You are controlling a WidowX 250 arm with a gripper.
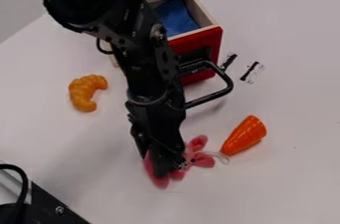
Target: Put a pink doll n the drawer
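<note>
The jaws are at soft-looking pink doll (pixel 204 161); their opening & grip, I cannot tell. Near jaws lies glossy orange cone (pixel 247 134); farther, wooden drawer (pixel 211 48) w/ blue cloth (pixel 177 18).

Count: 1 pink doll (pixel 201 160), bottom centre of frame; 1 orange carrot (pixel 244 136), lower right; 1 yellow-orange croissant-like piece (pixel 84 93), left; 1 drawer (pixel 213 48), 1 blue cloth (pixel 177 16), both upper centre.
</note>
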